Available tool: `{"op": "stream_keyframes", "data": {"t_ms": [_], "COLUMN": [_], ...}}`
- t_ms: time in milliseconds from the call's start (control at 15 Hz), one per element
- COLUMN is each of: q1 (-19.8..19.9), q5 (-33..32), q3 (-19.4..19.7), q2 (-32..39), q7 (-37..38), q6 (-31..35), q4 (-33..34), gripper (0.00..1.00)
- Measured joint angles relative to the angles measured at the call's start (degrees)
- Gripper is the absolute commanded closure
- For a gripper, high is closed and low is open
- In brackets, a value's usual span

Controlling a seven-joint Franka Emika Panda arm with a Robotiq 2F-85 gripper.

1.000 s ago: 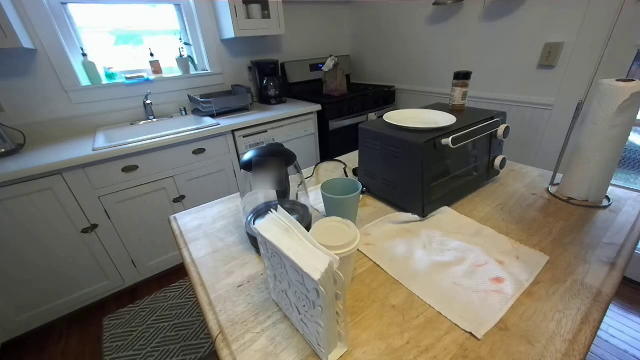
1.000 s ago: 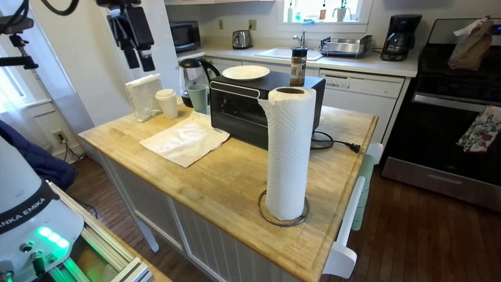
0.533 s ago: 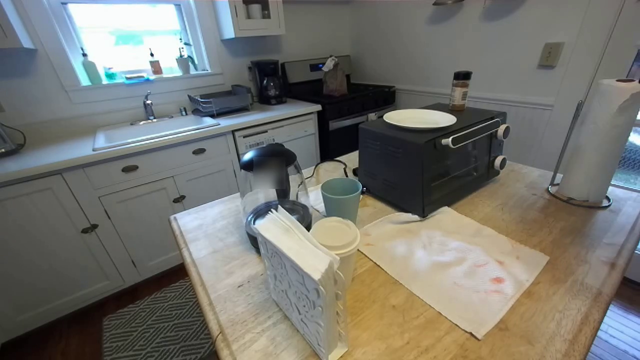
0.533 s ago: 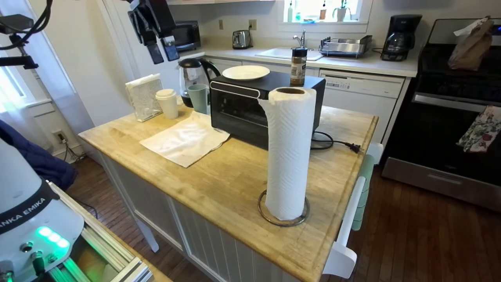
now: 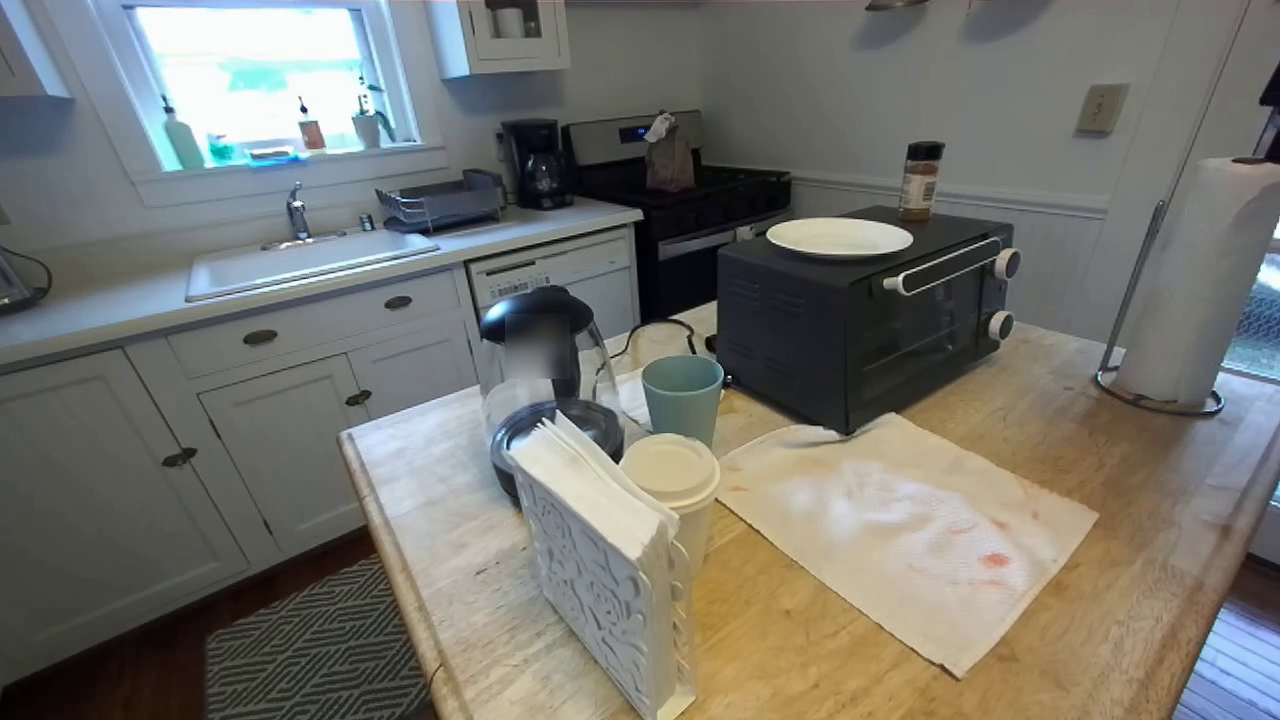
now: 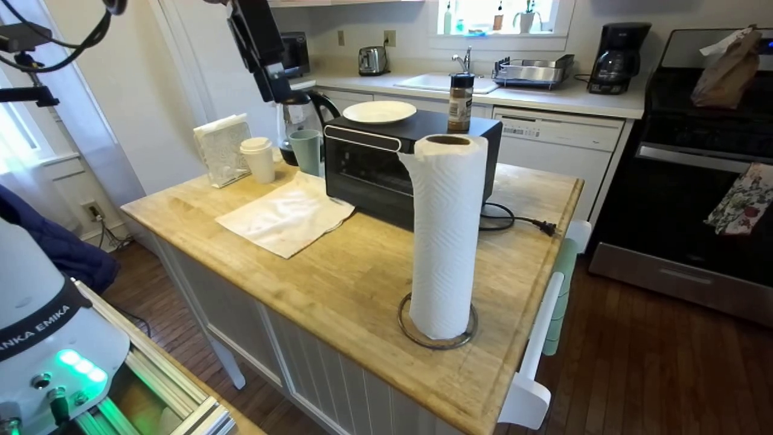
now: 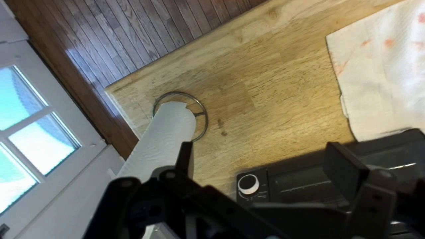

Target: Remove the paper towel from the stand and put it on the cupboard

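Note:
The paper towel (image 6: 447, 235), a tall white roll, stands upright on the stand (image 6: 438, 346), whose ring base rests on the pale wood top of the cupboard (image 6: 362, 284) near a corner. The roll also shows at the right edge of an exterior view (image 5: 1195, 290) and in the wrist view (image 7: 166, 132), where part of the ring (image 7: 206, 116) shows. My gripper (image 6: 279, 96) is raised above the cupboard, apart from the roll. In the wrist view my gripper (image 7: 262, 154) is open with nothing between its fingers; the left finger overlaps the roll's picture.
The black toaster oven (image 6: 368, 172) stands behind the roll, with a white plate (image 6: 379, 112) and a spice jar (image 6: 461, 103) on top. A stained sheet (image 6: 287, 214), a lidded cup (image 6: 258, 160), a teal cup (image 6: 306, 151), a glass kettle (image 5: 550, 390) and a napkin holder (image 5: 600, 580) are also there.
My gripper has moved rightward across an exterior view and turned, so its fingers overlap there now. A dark part of it has come in at the right edge of an exterior view. The roll has not moved.

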State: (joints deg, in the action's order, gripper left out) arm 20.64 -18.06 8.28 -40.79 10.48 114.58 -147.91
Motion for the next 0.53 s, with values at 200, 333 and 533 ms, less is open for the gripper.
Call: {"op": "stream_keyframes", "data": {"t_ms": [200, 333, 533], "q1": [2.9, 4.2, 5.7], "q5": [-0.4, -1.7, -4.1], "q3": [1.2, 1.6, 1.7], "q2": [4.7, 7.9, 12.6], "q7": [2.3, 3.7, 6.0], "q6": [2.4, 4.5, 6.5], "q4": [2.9, 5.4, 9.1], "gripper": [0.0, 0.0, 0.0]}}
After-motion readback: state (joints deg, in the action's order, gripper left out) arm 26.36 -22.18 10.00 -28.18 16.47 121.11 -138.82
